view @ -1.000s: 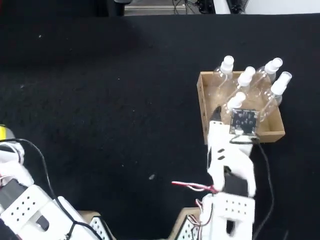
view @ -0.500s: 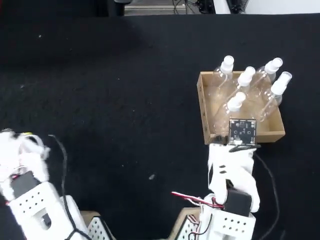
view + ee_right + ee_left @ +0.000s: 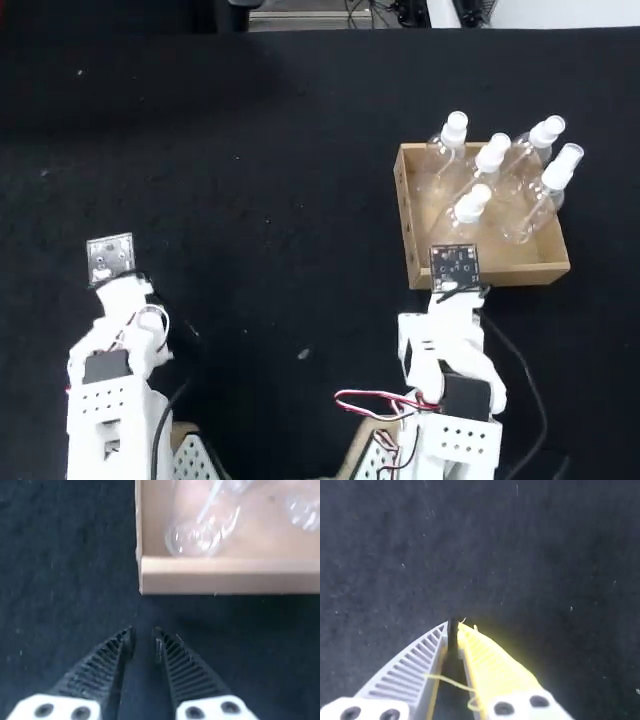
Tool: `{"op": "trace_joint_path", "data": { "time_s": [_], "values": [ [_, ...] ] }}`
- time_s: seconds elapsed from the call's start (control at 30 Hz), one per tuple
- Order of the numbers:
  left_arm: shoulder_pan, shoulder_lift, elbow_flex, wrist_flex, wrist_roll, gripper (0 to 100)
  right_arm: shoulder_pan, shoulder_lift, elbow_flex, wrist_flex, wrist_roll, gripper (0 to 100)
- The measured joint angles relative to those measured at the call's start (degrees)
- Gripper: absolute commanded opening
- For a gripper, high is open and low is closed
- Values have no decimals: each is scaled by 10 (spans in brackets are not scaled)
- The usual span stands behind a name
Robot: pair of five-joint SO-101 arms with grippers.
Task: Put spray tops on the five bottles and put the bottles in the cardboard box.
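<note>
The cardboard box [image 3: 408,215] stands at the right of the black table and holds several clear bottles [image 3: 515,210]. Each has a white spray top [image 3: 472,202], and most tops lean over the far rim. My right arm [image 3: 447,345] is just in front of the box's near wall [image 3: 225,575], and a bottle's base [image 3: 195,537] shows behind that wall. The right gripper [image 3: 144,634] hangs over bare table, its black fingertips a narrow gap apart and holding nothing. My left arm [image 3: 112,335] is at the near left. The left gripper [image 3: 454,626] is shut with nothing in it.
Black cloth [image 3: 260,180] covers the whole table. A small pale speck [image 3: 303,353] lies between the two arms. Red and white wires [image 3: 375,375] hang at the right arm's base.
The right arm has pulled back out of the box toward the near edge. The left arm has swung in from the table's left edge and now points forward.
</note>
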State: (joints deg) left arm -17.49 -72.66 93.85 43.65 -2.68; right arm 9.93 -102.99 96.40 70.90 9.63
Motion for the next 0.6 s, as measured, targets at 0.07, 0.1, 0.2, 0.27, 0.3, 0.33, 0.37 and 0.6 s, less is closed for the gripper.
{"op": "trace_joint_path", "data": {
  "time_s": [0.07,0.1,0.2,0.27,0.3,0.33,0.37,0.6],
  "values": [
    [0,-5,5,0,-4,33,0,0,0,26,-1,21],
    [0,-5,5,0,-4,33,0,0,0,29,-1,21],
    [0,-5,5,0,-8,33,0,0,0,33,-1,21],
    [0,-5,5,0,-9,33,0,0,0,34,-1,21],
    [0,-5,5,0,-9,33,0,0,0,34,-1,21],
    [0,-5,5,0,-9,33,0,0,0,34,-1,21],
    [0,-5,5,0,-9,33,0,0,0,34,-1,21],
    [5,-59,19,1,-9,33,-16,0,0,34,-1,21]
  ]
}}
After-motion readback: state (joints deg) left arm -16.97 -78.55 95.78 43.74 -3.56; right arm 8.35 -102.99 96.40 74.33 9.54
